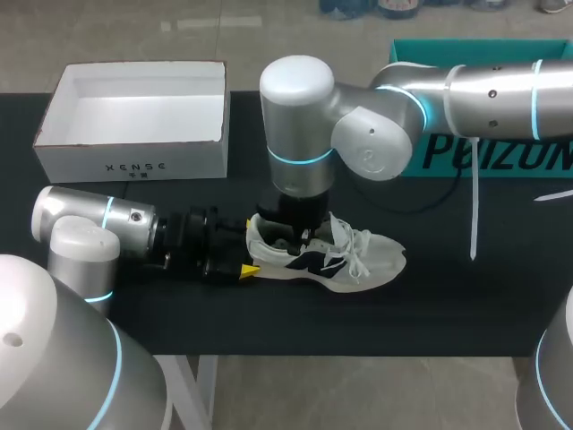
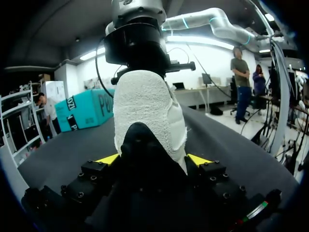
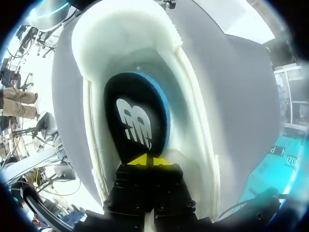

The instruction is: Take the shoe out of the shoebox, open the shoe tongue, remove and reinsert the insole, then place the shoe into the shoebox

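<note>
The shoe [image 1: 327,255] sits on the desk [image 1: 448,305], out of the shoebox [image 1: 134,166] and well apart from it. My left fingers [image 2: 107,158] clamp its heel from both sides. My right fingers [image 3: 145,160], down in the opening, pinch the insole [image 3: 137,121] by its end. I judge the insole step is in hand, going out or back in I cannot tell; boxing the shoe is left.

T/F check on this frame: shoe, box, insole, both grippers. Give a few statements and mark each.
1. The sneaker is in the shoebox. False: it lies on the table, in front of the shoebox.
2. The left gripper is shut on the sneaker's heel. True.
3. The insole lies out on the table. False: it is inside the sneaker.
4. The right gripper is down in the sneaker's opening, at the insole. True.
</note>
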Tool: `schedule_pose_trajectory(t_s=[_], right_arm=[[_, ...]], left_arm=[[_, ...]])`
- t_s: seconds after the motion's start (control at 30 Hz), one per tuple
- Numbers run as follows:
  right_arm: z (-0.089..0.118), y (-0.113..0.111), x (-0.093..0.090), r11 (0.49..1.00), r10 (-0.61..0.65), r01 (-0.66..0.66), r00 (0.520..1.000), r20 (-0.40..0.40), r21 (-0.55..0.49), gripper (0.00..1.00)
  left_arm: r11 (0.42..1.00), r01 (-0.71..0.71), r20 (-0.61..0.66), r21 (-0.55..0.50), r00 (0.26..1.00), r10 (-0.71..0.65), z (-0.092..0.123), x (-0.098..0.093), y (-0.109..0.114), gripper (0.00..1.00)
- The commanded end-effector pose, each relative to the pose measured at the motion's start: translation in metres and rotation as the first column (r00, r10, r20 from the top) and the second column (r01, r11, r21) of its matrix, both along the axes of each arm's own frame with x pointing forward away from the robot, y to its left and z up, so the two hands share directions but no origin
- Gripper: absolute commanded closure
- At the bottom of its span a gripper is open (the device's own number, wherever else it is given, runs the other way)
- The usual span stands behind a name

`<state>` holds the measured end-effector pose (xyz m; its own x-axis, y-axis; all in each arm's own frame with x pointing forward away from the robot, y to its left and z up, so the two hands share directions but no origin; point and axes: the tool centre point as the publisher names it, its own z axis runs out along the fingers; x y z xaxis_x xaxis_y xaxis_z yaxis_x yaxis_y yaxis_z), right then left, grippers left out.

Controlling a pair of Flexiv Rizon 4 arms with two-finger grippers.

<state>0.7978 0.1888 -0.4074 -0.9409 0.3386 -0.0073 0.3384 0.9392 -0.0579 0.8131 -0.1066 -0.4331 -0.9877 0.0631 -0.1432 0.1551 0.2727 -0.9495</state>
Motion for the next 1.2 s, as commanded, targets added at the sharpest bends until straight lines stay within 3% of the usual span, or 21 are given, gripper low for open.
schedule_pose_trajectory(t_s=[0.03,0.73,1.2], right_arm=[[0.007,-0.004,-0.004,1.000,-0.007,0.007,1.000,0.012,0.009,1.00],[0.049,-0.010,0.028,0.998,-0.057,0.053,0.993,0.100,0.046,1.00],[0.068,0.019,0.046,0.993,-0.062,0.048,0.989,0.133,0.105,1.00]], left_arm=[[1.000,-0.001,0.000,0.001,1.000,0.001,-0.002,0.001,0.000,1.00],[1.000,-0.001,0.000,0.001,1.000,0.001,-0.002,0.001,0.000,1.00],[1.000,-0.001,0.000,0.001,1.000,0.001,-0.002,0.001,0.000,1.00]])
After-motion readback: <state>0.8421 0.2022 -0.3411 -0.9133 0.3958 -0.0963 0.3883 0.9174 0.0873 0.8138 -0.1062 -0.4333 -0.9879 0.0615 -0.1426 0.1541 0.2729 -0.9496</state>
